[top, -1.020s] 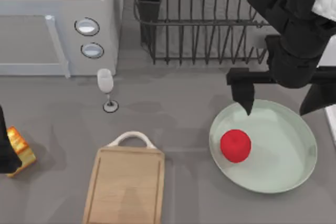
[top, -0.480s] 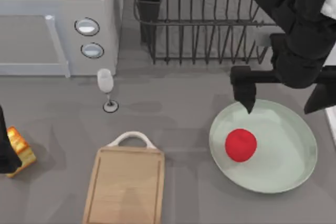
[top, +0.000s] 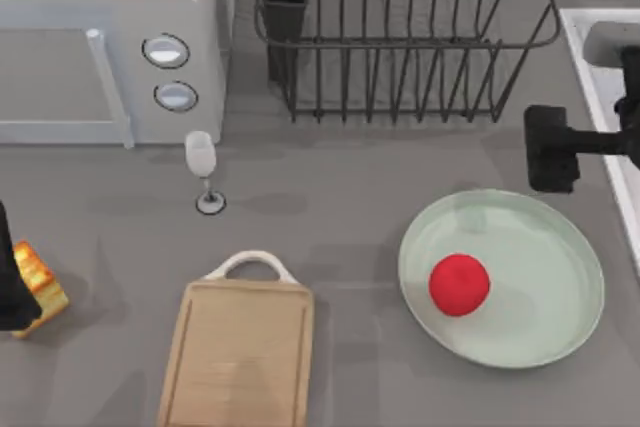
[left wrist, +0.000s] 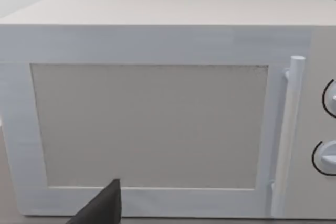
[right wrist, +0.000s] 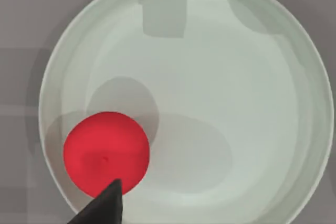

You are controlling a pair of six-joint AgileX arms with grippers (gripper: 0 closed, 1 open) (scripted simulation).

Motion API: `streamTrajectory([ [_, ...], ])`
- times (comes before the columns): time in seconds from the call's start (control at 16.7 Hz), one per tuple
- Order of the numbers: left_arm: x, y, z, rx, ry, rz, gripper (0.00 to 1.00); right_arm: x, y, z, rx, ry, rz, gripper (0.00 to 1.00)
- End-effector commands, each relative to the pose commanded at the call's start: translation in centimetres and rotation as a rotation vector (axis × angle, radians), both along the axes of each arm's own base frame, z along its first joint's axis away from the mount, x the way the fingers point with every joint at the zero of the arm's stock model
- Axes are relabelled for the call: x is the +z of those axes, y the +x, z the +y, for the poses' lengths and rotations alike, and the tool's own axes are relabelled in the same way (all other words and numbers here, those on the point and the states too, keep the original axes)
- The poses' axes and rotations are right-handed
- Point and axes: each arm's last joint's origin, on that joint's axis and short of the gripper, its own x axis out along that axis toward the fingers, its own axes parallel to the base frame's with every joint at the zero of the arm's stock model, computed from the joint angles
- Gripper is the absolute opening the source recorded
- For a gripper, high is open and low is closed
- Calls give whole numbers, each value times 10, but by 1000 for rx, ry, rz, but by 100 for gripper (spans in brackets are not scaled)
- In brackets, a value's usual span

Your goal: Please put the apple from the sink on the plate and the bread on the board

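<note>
The apple [top: 459, 285] lies on the mint-green plate [top: 560, 237], left of the plate's middle, apart from and nearer the table's front than the right gripper [top: 600, 147]. That gripper hangs at the table's right edge beside the sink [top: 590, 22], empty; whether its fingers are spread cannot be told. The bread [top: 38, 287] sits at the far left, touching the left gripper [top: 8, 282], well apart from the wooden board [top: 240, 357]. That gripper's grip cannot be told either.
</note>
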Motion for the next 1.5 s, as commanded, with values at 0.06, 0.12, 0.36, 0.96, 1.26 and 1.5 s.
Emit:
streamTrajectory([
  [0.06,0,0,0,0,0,0,100,2,-10,-9,-1,14,-57,100],
  [0.12,0,0,0,0,0,0,100,4,-21,-18,-2,27,-117,100],
  [0.36,0,0,0,0,0,0,100,-2,-67,-53,-13,57,-389,100],
  [0.96,0,0,0,0,0,0,100,-78,-146,-97,-71,-41,-1064,100],
  [1.26,0,0,0,0,0,0,100,-103,-151,-103,-91,-103,-1225,100],
  [1.5,0,0,0,0,0,0,100,-104,-152,-103,-92,-106,-1232,100],
])
